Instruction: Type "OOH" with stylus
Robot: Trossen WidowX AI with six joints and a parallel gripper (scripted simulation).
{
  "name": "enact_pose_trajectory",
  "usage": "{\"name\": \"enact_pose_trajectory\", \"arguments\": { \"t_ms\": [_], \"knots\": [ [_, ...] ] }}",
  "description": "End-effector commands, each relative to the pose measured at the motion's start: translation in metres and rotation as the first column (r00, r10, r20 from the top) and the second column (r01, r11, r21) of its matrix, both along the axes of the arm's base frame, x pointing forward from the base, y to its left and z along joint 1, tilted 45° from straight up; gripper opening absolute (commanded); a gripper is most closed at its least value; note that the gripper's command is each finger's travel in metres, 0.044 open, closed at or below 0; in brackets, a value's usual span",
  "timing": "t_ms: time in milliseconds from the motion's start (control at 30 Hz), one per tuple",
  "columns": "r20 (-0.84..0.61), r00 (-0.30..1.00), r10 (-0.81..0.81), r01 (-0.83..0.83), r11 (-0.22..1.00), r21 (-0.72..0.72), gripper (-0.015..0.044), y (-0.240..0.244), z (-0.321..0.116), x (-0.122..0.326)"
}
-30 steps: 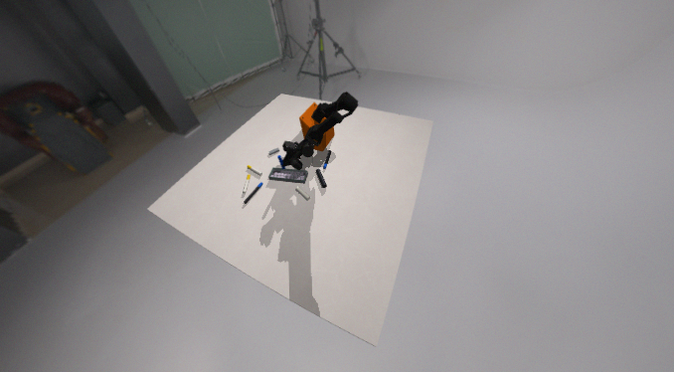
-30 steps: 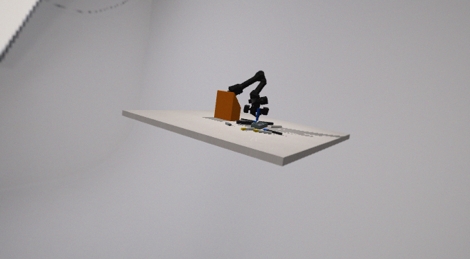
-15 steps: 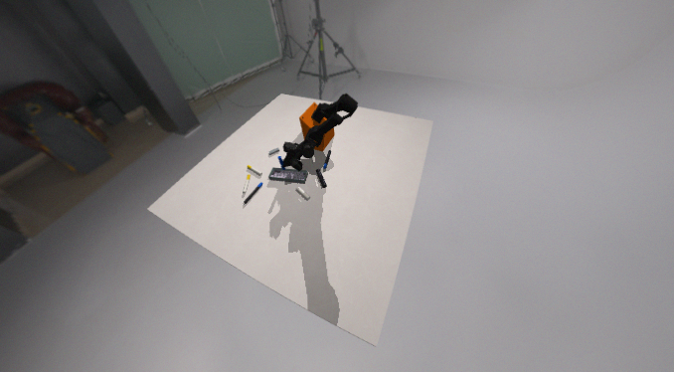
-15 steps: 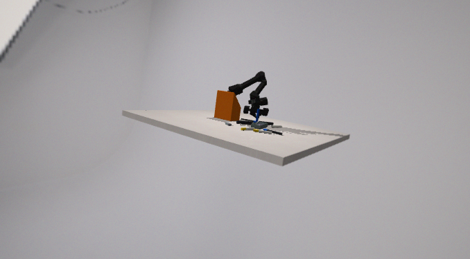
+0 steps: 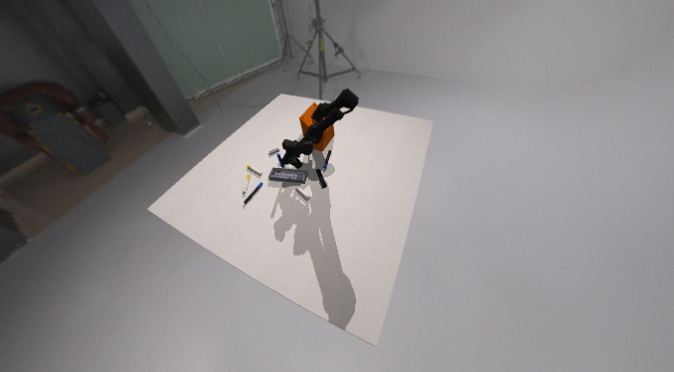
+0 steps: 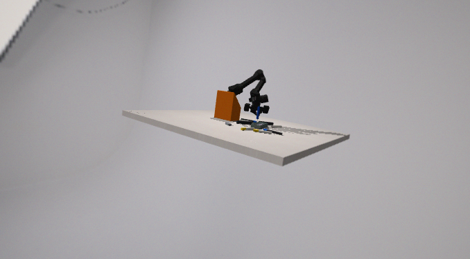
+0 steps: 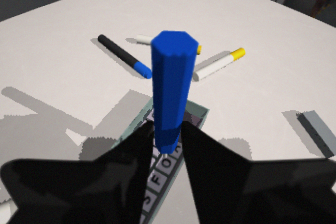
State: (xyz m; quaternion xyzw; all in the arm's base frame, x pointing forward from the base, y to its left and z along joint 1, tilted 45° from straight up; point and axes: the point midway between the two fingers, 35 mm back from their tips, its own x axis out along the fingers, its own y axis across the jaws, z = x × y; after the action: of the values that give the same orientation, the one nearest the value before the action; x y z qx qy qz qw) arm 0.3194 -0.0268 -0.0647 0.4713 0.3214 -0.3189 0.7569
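Your end effector (image 5: 282,163) (image 6: 258,112) (image 7: 167,127) was closed to a narrow gap on the blue stylus (image 6: 258,112) (image 7: 172,90), which stood near upright, long axis pointing down at the keyboard (image 5: 288,175) (image 6: 259,125) (image 7: 203,111). The relation that governed your next press was tip to key: the keyboard lay directly below the end effector, on the table (image 5: 348,229) (image 6: 194,128) (image 7: 269,30), and in the wrist view its long axis ran obliquely, from lower left to upper right. The O key (image 7: 166,163) showed just beneath the stylus's lower end, with the F key (image 7: 156,179) next to it on the near side. Contact with a key could not be confirmed. In judgement, you needed the tip centred over O before pressing straight down; an offset risked striking a neighbour.
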Motion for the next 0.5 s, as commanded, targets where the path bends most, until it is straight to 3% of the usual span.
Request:
{"name": "enact_pose_trajectory", "arguments": {
  "t_ms": [0, 233, 467],
  "knots": [
    [0.001, 1.000, 0.000, 0.000, 1.000, -0.003, 0.0081, -0.0111, 0.0105, -0.0027],
    [0.004, 1.000, -0.004, 0.004, 1.000, -0.002, 0.0084, -0.0111, 0.0107, -0.0020],
    [0.003, 1.000, -0.004, 0.004, 1.000, -0.001, 0.0000, -0.0052, 0.0169, 0.0024]
  ]
}}
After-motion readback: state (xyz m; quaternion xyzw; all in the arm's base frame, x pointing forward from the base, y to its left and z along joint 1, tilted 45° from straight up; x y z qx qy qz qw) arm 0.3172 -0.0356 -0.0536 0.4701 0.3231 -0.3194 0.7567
